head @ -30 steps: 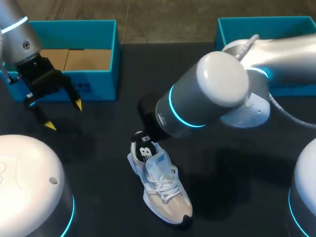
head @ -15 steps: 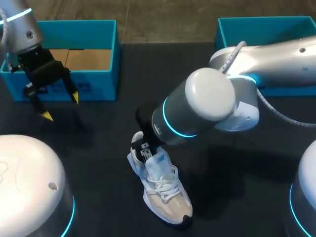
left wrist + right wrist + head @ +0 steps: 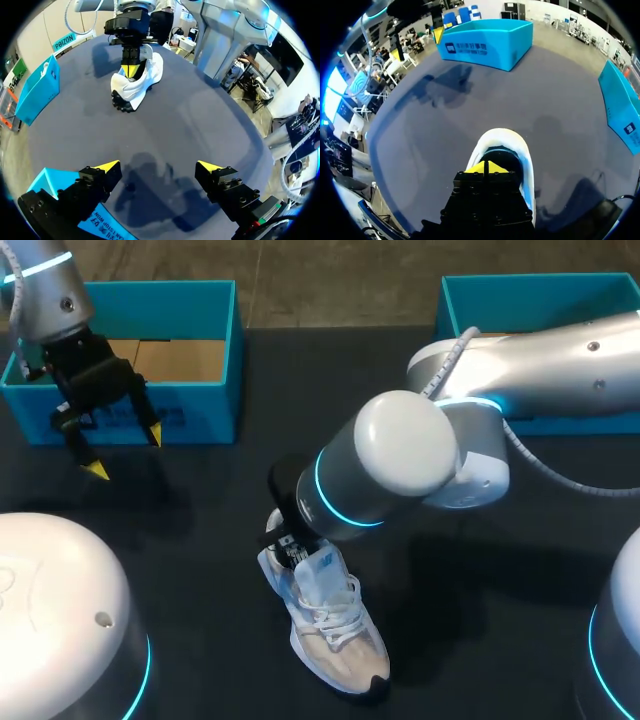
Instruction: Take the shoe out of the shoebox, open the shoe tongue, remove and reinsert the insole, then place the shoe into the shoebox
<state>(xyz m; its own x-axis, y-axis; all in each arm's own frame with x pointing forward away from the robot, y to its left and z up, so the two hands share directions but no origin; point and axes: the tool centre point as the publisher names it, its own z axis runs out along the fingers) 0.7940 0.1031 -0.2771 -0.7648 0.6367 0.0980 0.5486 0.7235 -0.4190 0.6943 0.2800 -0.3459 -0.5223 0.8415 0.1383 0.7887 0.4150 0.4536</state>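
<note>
Two teal boxes sit at the far side of the table (image 3: pixel 200 540). The left box (image 3: pixel 190 400) shows you brown cardboard inside; the right box (image 3: pixel 470 295) is mostly covered by the right arm, so you cannot see into it. The shoe (image 3: pixel 335 630) stands on the table between them and outside both, a white and beige sneaker with white laces and a dark toe sole, heel toward the boxes. Your right gripper (image 3: pixel 487 168) has its yellow tips pressed together inside the shoe's heel opening; you cannot tell whether anything thin is pinched there, and the arm hides the heel from above. Your left gripper (image 3: pixel 127 454) hangs just in front of the left box, fingers spread wide and holding nothing.
</note>
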